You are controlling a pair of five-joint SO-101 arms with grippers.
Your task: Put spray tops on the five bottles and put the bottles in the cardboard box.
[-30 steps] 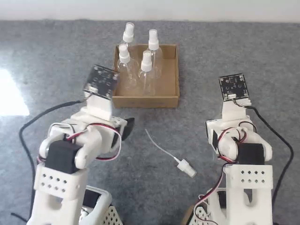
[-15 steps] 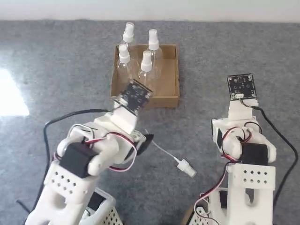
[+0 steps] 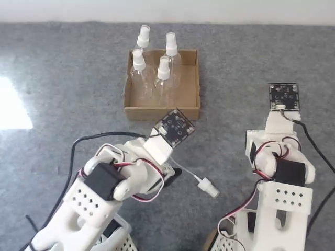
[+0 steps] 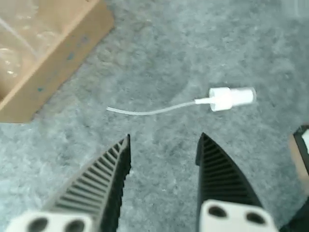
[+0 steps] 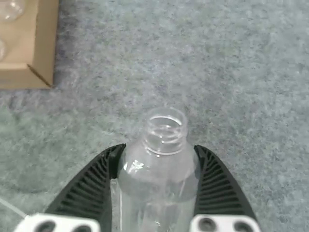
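A grey, felt-like table cover [image 3: 63,68] (one bright glare patch [image 3: 10,107]) meets a white band [image 3: 235,10] behind.

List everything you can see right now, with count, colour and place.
Box: one, brown cardboard, far middle of the table.
Capped bottles: four, clear with white tops, upright in the box.
Open bottle: one, clear, no top, in the right claw.
Spray top: one, white with a thin tube, lying on the table between the arms.
Table: one, grey.
Left claw: black, open, over the table near the spray top's tube.
Right claw: black, shut on the open bottle.
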